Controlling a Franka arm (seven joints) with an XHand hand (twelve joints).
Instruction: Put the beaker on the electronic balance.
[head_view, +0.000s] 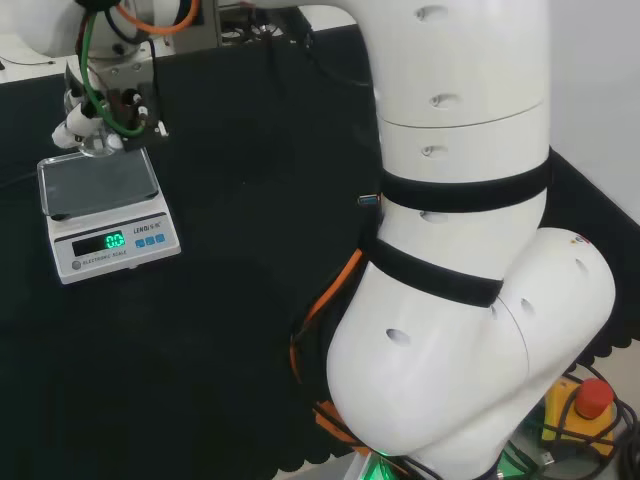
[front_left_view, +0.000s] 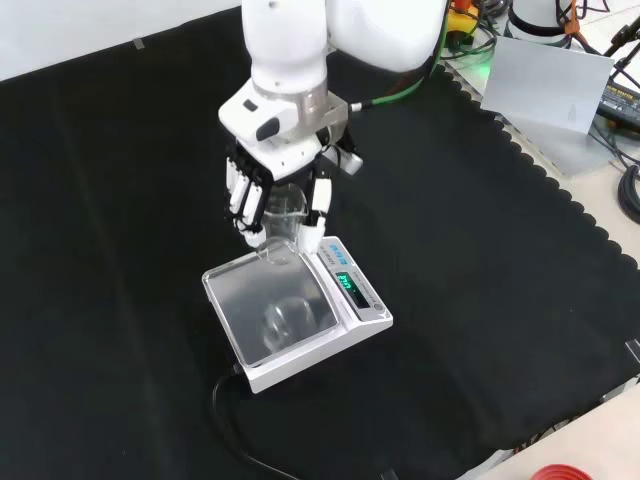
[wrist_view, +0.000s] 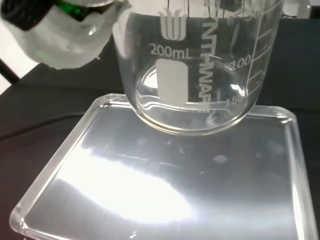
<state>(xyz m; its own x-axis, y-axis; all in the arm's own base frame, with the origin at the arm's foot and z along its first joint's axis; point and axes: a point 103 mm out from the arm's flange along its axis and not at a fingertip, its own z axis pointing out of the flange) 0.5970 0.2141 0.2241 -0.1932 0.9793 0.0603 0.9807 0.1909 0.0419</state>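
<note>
1. one hand (front_left_view: 272, 190), fingers curled around one clear beaker (front_left_view: 285, 210).
2. beaker held just above the far edge of the one balance (front_left_view: 290, 310).
3. balance rests on the counter (front_left_view: 480, 300).

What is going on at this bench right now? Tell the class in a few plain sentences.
The robot's hand has its fingers curled round a clear glass beaker and holds it at the far edge of the electronic balance. In the wrist view the beaker looks empty and sits just above the shiny pan; whether it touches yet is unclear. The balance's display is lit green.
</note>
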